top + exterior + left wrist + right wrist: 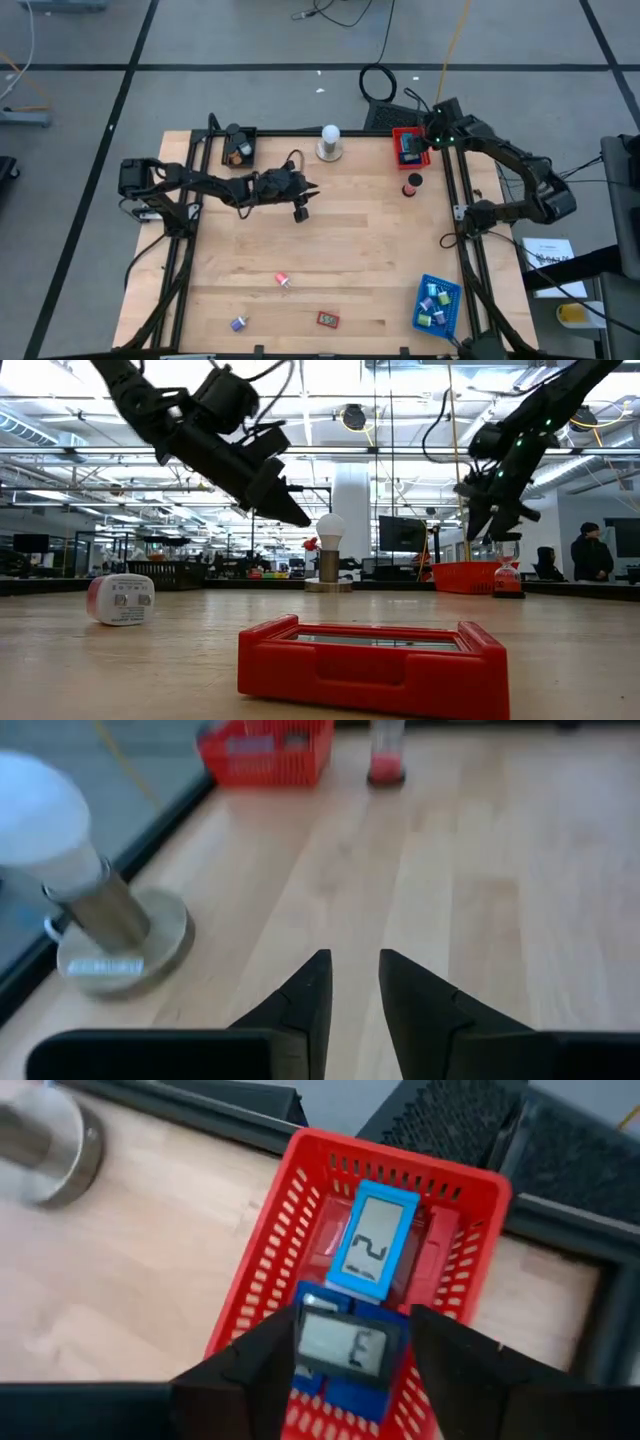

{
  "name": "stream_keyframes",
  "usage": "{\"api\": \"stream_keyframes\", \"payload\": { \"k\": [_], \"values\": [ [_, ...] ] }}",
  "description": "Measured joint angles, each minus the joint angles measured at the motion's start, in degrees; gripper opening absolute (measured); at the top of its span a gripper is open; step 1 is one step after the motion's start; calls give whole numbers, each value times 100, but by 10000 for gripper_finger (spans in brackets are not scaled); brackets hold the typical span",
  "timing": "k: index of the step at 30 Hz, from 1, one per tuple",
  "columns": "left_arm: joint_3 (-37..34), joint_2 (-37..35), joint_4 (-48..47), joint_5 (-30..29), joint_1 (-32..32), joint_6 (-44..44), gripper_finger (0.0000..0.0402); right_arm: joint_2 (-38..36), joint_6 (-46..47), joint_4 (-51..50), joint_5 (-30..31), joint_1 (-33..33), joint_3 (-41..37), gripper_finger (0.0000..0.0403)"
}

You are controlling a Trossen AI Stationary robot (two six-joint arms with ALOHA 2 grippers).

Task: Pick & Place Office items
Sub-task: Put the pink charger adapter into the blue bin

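My right gripper (350, 1330) hangs open over the red tray (262, 1250) at the table's far right. Its fingers stand on either side of a black piece with a grey display (345, 1348), which lies in the tray, partly on a blue display piece (372, 1245); I cannot tell whether they touch it. My left gripper (352, 965) hovers above bare wood near the middle of the table's far half, its fingertips a narrow gap apart with nothing between them. A red block (328, 319), a red-and-white roll (283, 280) and a purple piece (239, 323) lie near the front edge.
A white bulb on a round grey base (330, 142) stands at the far edge. A small red piece (412, 185) stands upright near the red tray. A black tray (238, 148) sits far left, and a blue tray (452, 318) with several pieces near right.
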Motion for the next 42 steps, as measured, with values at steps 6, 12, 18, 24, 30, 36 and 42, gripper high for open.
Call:
{"api": "stream_keyframes", "payload": {
  "k": [6,12,18,24,30,36,42],
  "values": [
    [-1260,85,2726,706,280,-384,92,-794,-484,236,825,767,-418,98],
    [-1606,80,3128,1131,474,-818,92,-1462,-289,1806,850,1704,-1224,7],
    [-1271,82,2379,1194,371,-867,92,-1687,-75,4061,861,2699,-1921,13],
    [-1251,-9,2496,1385,-63,-565,92,-1526,-166,6040,866,3257,-2466,4],
    [-1251,-5,2266,1402,-729,-434,30,-1430,-207,6251,851,3505,-2544,1],
    [-1251,-5,1942,1389,-1328,-782,4,-1435,-113,6276,863,3994,-2544,1],
    [-782,-5,396,1130,-2223,-995,46,-1434,-30,6174,1787,5119,-2544,1]
  ]
}}
